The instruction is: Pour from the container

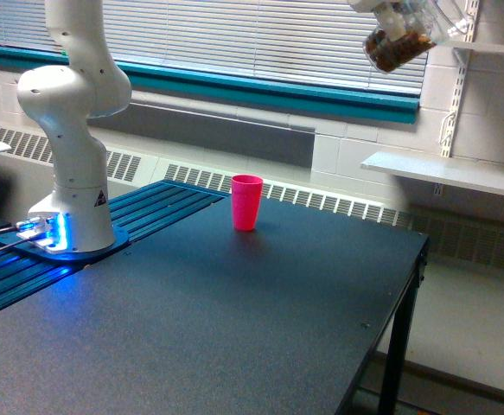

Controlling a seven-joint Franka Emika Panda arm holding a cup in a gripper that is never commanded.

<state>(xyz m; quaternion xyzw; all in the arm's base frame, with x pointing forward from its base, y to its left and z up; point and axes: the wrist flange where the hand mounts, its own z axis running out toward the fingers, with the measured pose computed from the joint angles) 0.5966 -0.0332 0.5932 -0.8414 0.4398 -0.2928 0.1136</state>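
Note:
At the top right of the exterior view a small clear container with brown contents hangs tilted in the air. My gripper is shut on it, mostly cut off by the frame's top edge. A pink tapered cup stands upright on the dark table, far below and to the exterior view's left of the container. Nothing pours from the container.
The arm's white base stands on a blue-lit mount at the left. A window with blinds runs along the back wall. White shelves hang at the right. The table's right edge drops to the floor.

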